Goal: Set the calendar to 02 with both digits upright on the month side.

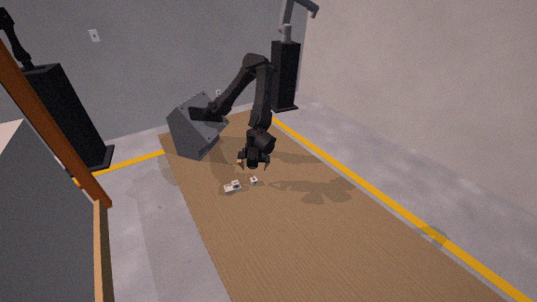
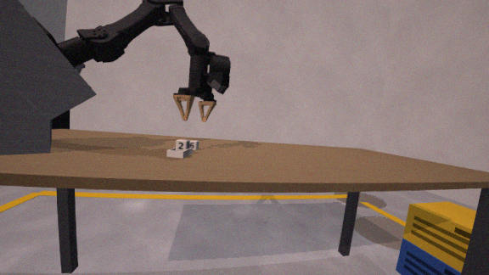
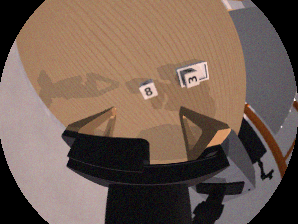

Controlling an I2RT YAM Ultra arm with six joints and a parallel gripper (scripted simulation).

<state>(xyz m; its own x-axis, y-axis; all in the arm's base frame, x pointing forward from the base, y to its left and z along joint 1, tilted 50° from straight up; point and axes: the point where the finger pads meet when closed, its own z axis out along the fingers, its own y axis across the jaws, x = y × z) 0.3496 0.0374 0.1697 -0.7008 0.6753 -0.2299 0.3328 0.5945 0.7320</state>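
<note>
The small white tray (image 1: 227,188) (image 2: 176,154) (image 3: 204,70) stands on the table. One white cube (image 1: 236,185) (image 2: 182,145) (image 3: 192,78) is in one end of it, with a 2 on the side facing the exterior camera and a 3 on top. Whether it sits flat on the tray's floor is too small to tell. The other cube (image 1: 254,181) (image 2: 194,145) (image 3: 148,90) stands on the table beside the tray, with an 8 on top and what looks like a 6 on one side. My gripper (image 1: 254,169) (image 2: 194,120) (image 3: 147,110) is open and empty, above the cubes. No month name is readable.
The wooden table (image 1: 298,242) (image 2: 297,170) carries the arm's slanted grey base (image 1: 191,132) (image 2: 30,93) at one end. The tray is nearer one long edge. A yellow and blue crate (image 2: 441,225) stands on the floor.
</note>
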